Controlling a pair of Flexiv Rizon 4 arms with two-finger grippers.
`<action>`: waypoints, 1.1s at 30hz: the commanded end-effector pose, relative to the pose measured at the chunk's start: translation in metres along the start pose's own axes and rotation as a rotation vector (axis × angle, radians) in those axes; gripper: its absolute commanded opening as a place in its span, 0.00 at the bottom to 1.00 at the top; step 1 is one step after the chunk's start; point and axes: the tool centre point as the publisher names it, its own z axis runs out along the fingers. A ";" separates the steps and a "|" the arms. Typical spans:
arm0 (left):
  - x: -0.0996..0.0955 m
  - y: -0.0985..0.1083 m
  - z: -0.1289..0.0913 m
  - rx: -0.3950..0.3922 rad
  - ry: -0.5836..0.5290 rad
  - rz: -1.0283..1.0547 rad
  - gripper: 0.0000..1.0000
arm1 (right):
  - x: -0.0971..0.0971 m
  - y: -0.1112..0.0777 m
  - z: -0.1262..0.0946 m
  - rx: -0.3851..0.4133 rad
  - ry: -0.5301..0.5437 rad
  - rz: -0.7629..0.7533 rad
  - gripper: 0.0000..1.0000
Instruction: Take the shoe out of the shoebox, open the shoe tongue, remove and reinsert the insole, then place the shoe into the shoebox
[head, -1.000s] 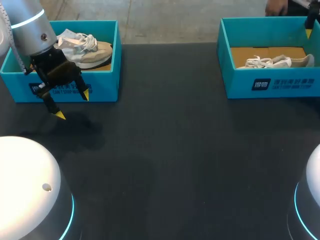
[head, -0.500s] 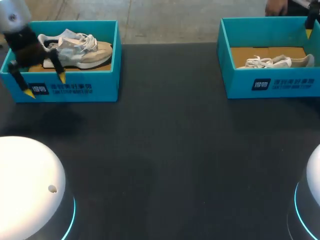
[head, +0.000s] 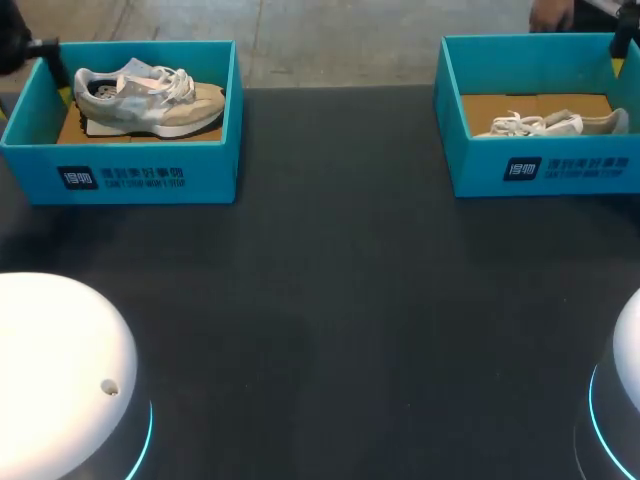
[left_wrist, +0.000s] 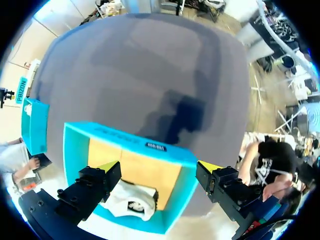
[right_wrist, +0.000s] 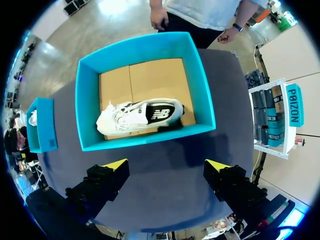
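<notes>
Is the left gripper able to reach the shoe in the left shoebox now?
Probably yes. The left gripper hangs open above the lidless shoebox, and the shoe lies uncovered below it. Nothing seems to be in the way.

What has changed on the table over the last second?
The left gripper swung left and toward the far edge, from in front of the left shoebox to over its left end, open and empty. Nothing was grasped. The grey sneaker, right shoebox, white sneaker and right gripper stayed put.
</notes>
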 end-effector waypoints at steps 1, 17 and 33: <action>0.019 0.046 0.000 0.047 -0.011 0.140 1.00 | 0.000 -0.001 0.000 -0.002 -0.001 0.001 1.00; 0.016 0.081 0.002 -0.050 0.004 0.144 1.00 | 0.000 -0.001 0.000 -0.002 -0.001 0.001 1.00; 0.019 0.181 0.041 -0.138 0.054 0.155 1.00 | 0.000 -0.001 0.000 -0.002 -0.001 0.001 1.00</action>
